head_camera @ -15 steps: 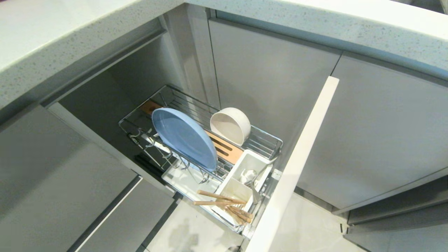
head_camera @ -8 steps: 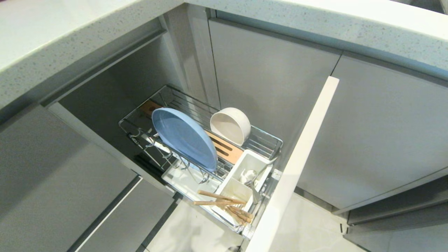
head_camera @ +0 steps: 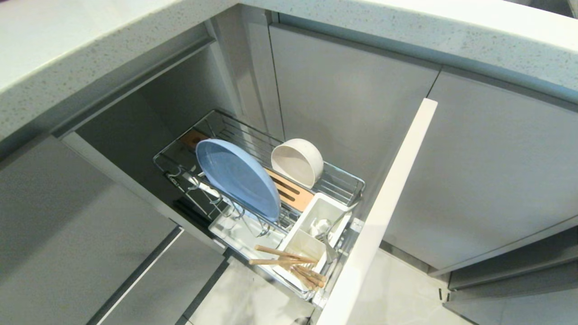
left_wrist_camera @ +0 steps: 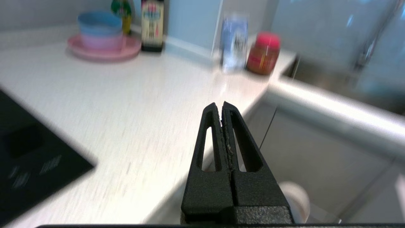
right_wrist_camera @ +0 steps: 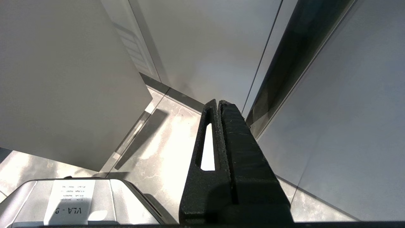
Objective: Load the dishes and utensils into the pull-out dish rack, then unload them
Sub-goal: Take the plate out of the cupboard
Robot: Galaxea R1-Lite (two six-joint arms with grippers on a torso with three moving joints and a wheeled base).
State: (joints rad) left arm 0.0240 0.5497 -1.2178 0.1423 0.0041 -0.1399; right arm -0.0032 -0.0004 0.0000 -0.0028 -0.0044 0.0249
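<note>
The pull-out dish rack (head_camera: 347,183) stands drawn out of the cabinet. In it the pale blue plate (head_camera: 237,178) leans on edge among the prongs, and the white bowl (head_camera: 297,161) lies tilted on the wire. The white caddy (head_camera: 316,212) holds the silver spoon (head_camera: 321,228) and the wooden chopsticks (head_camera: 289,262). Neither gripper shows in the head view. My left gripper (left_wrist_camera: 220,106) is shut and empty, up above the edge of the countertop (left_wrist_camera: 126,104); the white bowl (left_wrist_camera: 297,198) shows low behind its fingers. My right gripper (right_wrist_camera: 218,103) is shut, empty, low over the floor.
The rack's front panel (head_camera: 384,207) juts out on edge at the right. On the countertop stand stacked blue and pink bowls on a pink plate (left_wrist_camera: 102,52), a dark bottle (left_wrist_camera: 152,25), a blue carton (left_wrist_camera: 233,44) and a red-lidded jar (left_wrist_camera: 264,53). A black hob (left_wrist_camera: 28,152) lies beside them.
</note>
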